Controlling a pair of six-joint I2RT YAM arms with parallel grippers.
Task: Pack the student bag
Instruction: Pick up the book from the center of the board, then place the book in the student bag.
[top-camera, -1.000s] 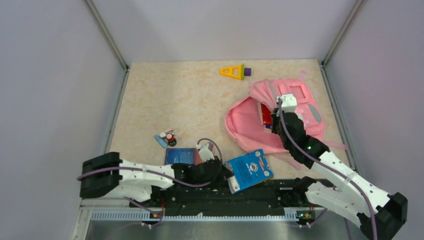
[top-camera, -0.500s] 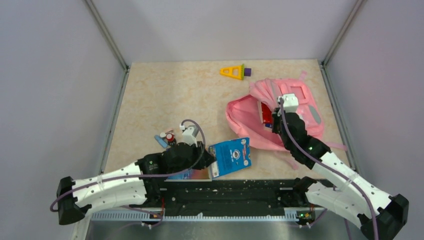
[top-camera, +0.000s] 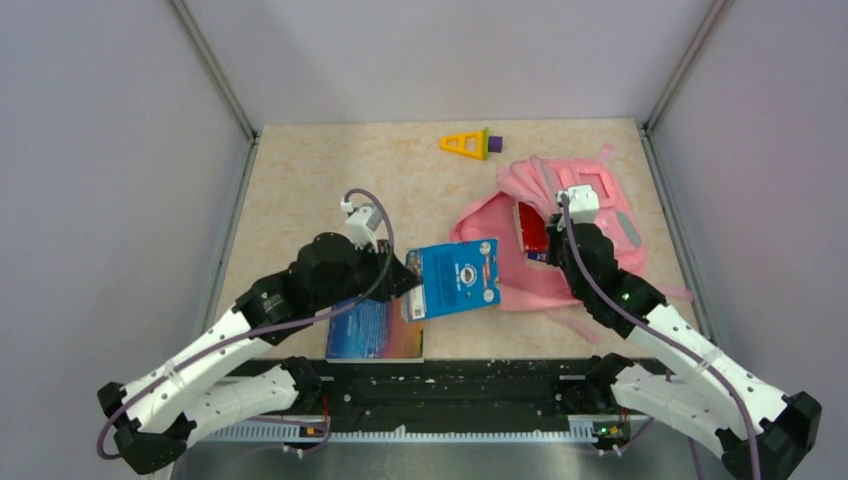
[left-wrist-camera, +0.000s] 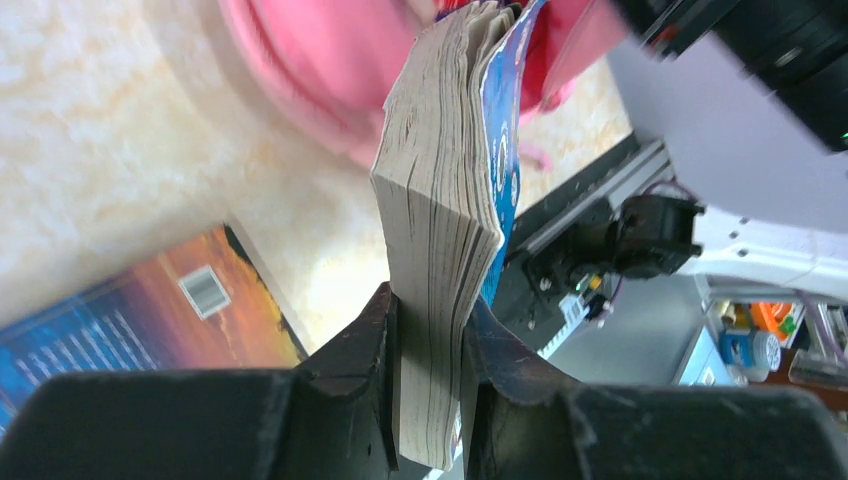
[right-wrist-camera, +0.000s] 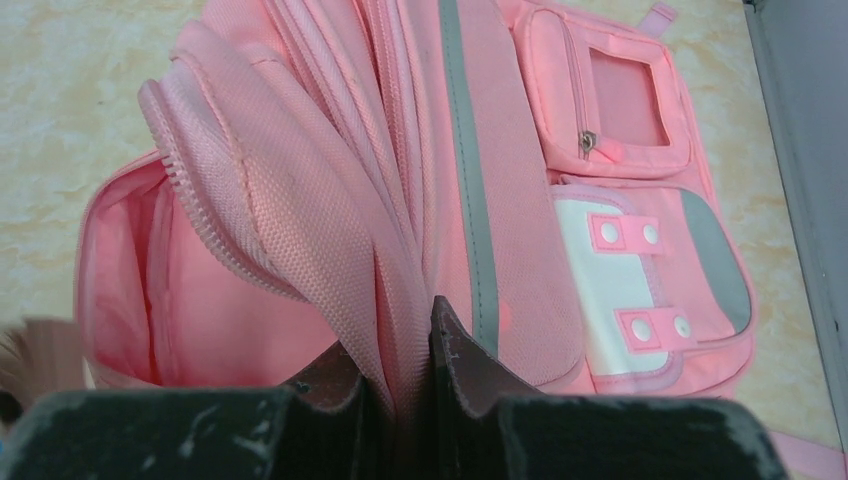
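The pink student bag (top-camera: 600, 215) lies at the right of the table, its main pocket facing left. My right gripper (top-camera: 553, 238) is shut on the pocket's zip-edged flap (right-wrist-camera: 300, 210) and holds it up; in the right wrist view the fabric is pinched between the right gripper's (right-wrist-camera: 405, 375) fingers. Something red (top-camera: 530, 228) shows inside the pocket. My left gripper (top-camera: 408, 287) is shut on a thick blue paperback (top-camera: 455, 280), held above the table just left of the bag's mouth. In the left wrist view, the left gripper (left-wrist-camera: 430, 360) clamps the paperback's (left-wrist-camera: 440, 190) page block near one end.
A second blue-and-orange book (top-camera: 375, 328) lies flat near the front edge, under my left arm. A yellow and purple toy (top-camera: 467, 144) sits at the back of the table. Metal rails and grey walls border the table on both sides.
My left arm has carried the blue paperback away from the near edge, up toward the bag's mouth. The right gripper kept its hold on the flap, which stayed about as open as before.
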